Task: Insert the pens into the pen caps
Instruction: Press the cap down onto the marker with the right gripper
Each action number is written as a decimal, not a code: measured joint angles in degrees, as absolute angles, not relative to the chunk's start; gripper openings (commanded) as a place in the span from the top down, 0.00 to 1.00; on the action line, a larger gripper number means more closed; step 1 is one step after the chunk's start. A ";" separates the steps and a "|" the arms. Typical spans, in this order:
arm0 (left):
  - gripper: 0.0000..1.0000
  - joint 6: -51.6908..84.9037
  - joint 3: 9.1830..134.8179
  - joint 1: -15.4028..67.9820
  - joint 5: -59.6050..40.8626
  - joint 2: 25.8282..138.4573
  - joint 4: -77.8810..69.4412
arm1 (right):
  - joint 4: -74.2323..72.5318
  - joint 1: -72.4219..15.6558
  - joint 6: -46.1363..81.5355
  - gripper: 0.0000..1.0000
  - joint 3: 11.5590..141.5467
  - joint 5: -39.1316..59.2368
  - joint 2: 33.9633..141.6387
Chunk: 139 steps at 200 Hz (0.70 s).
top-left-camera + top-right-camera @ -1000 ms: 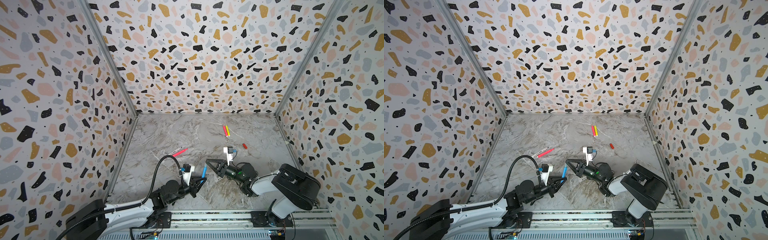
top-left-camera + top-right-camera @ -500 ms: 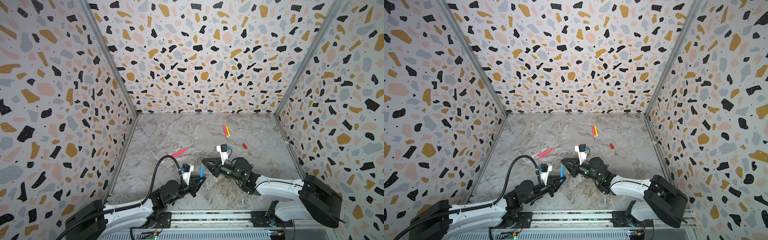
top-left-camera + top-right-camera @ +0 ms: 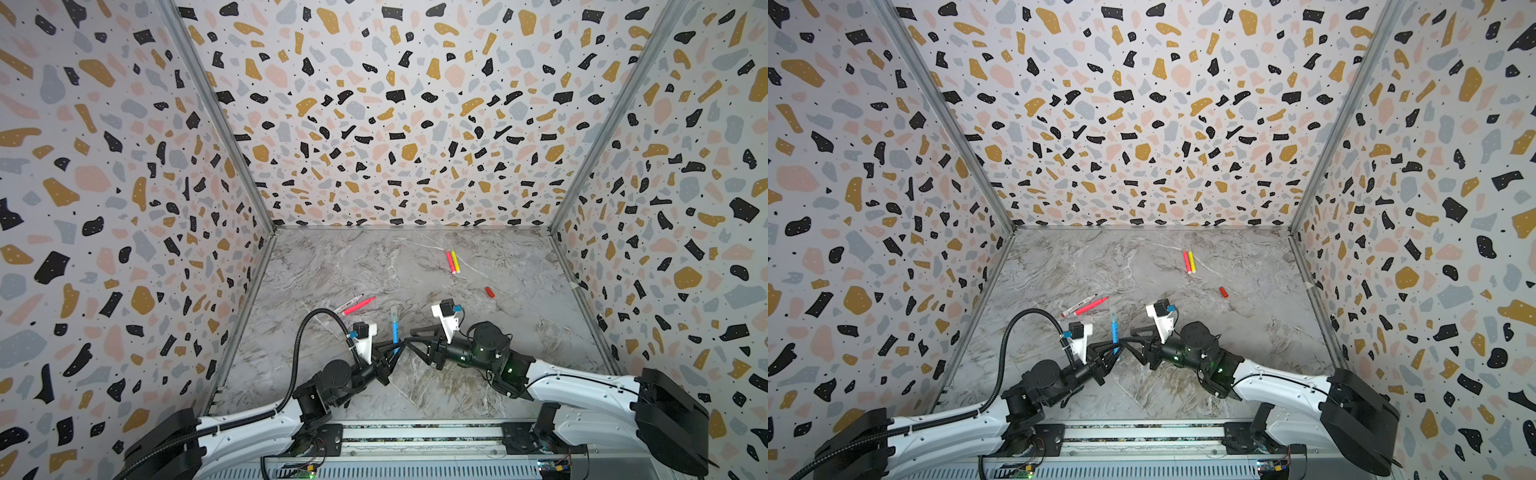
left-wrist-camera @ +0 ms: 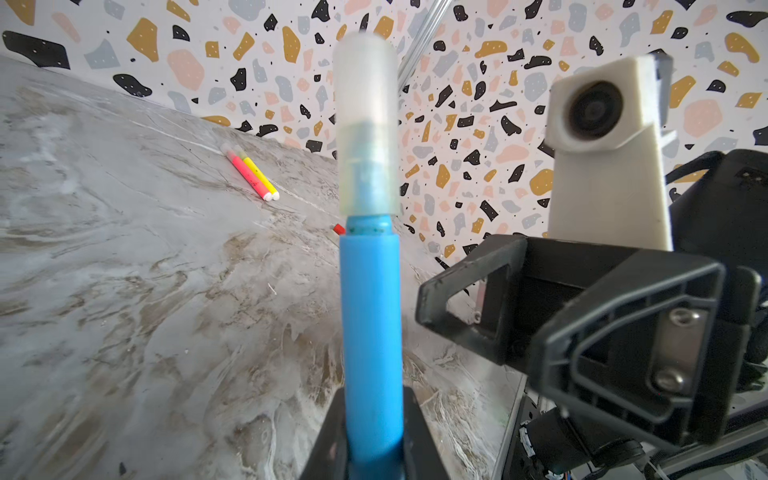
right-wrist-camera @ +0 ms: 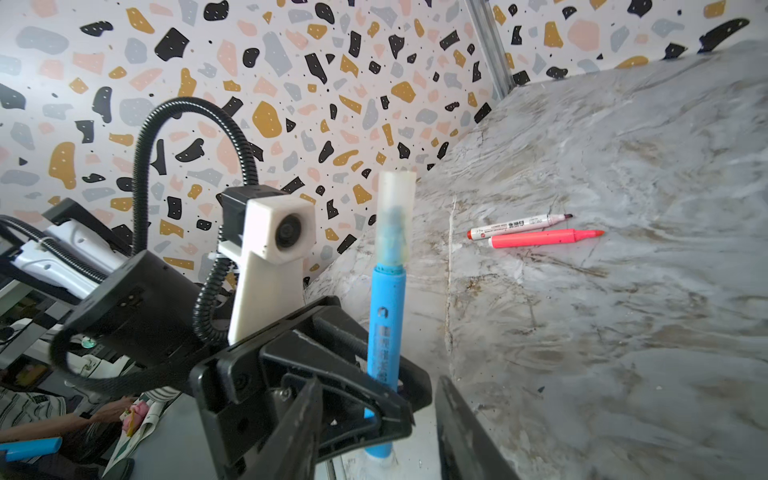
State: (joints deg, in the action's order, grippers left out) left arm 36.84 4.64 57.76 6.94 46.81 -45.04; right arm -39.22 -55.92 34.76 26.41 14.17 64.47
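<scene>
While left fingers [image 4: 328,444] clamp blue pen [image 4: 371,332] with clear cap [image 4: 365,124] on, right fingers [image 5: 461,432] stand apart.

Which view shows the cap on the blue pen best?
The left wrist view: the cap is close and large, over the pen tip. The right wrist view shows it smaller; both top views show only a pale end.

A: Walls?
B: Three terrazzo-print wall panels [image 3: 374,104]. White, with black, ochre, pink and grey flecks. Metal strips [image 3: 224,124] run up both back corners.
A: Surface?
B: Grey marbled tabletop [image 3: 540,324], brownish veins toward the front edge. Light is bright and even, no hard shadows.
</scene>
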 measured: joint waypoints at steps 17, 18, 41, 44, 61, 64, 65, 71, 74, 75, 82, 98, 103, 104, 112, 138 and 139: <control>1.00 36.71 4.64 57.76 7.05 46.78 -45.01 | -37.28 -53.54 34.02 0.48 26.83 14.76 62.74; 1.00 36.69 4.64 57.76 7.05 46.78 -44.99 | -37.19 -53.47 33.98 0.48 26.85 14.81 62.70; 1.00 36.40 4.64 57.76 6.98 46.87 -45.01 | -33.98 -50.46 32.84 0.45 29.32 16.58 62.67; 1.00 36.32 4.64 57.76 6.98 46.94 -45.01 | -33.58 -50.11 32.69 0.44 29.74 16.91 62.72; 1.00 35.92 4.64 57.76 6.50 47.37 -45.06 | -31.18 -48.75 31.53 0.43 33.65 18.96 64.14; 1.00 35.81 4.64 57.76 6.46 47.46 -45.06 | -30.79 -48.58 31.33 0.43 34.41 19.35 64.40; 1.00 35.81 4.64 57.76 6.42 47.48 -45.06 | -30.59 -48.49 31.16 0.43 34.85 19.53 64.64; 1.00 35.66 4.64 57.76 6.20 47.66 -45.10 | -29.65 -48.05 30.72 0.43 36.77 20.43 65.56; 1.00 35.62 4.64 57.76 6.04 47.77 -45.15 | -29.21 -47.88 30.46 0.43 37.69 20.91 66.11; 1.00 35.57 4.64 57.76 6.00 47.81 -45.12 | -29.06 -47.83 30.44 0.43 37.95 20.93 66.22; 1.00 35.51 4.64 57.76 5.63 48.01 -45.19 | -27.90 -47.53 29.85 0.43 40.27 21.78 67.53; 1.00 35.31 4.64 57.76 4.95 48.42 -45.25 | -25.85 -47.24 28.53 0.43 45.17 24.14 70.65; 1.00 35.27 4.64 57.76 4.84 48.51 -45.25 | -25.43 -47.22 28.23 0.44 46.15 24.80 71.42; 1.00 35.27 4.67 57.76 4.80 48.53 -45.25 | -25.32 -47.22 28.14 0.44 46.37 24.97 71.59; 1.00 35.18 4.67 57.76 4.67 48.58 -45.23 | -24.75 -47.11 27.83 0.45 47.33 25.87 72.55; 1.00 35.11 4.67 57.76 4.19 48.58 -45.21 | -22.81 -47.11 27.07 0.45 48.18 28.18 74.76; 1.00 35.11 4.67 57.76 4.14 48.58 -45.21 | -22.68 -47.11 27.00 0.45 48.18 28.29 74.85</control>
State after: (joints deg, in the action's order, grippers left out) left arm 35.11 4.67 57.76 4.14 48.58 -45.21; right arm -22.68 -47.11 27.00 48.18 28.29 74.85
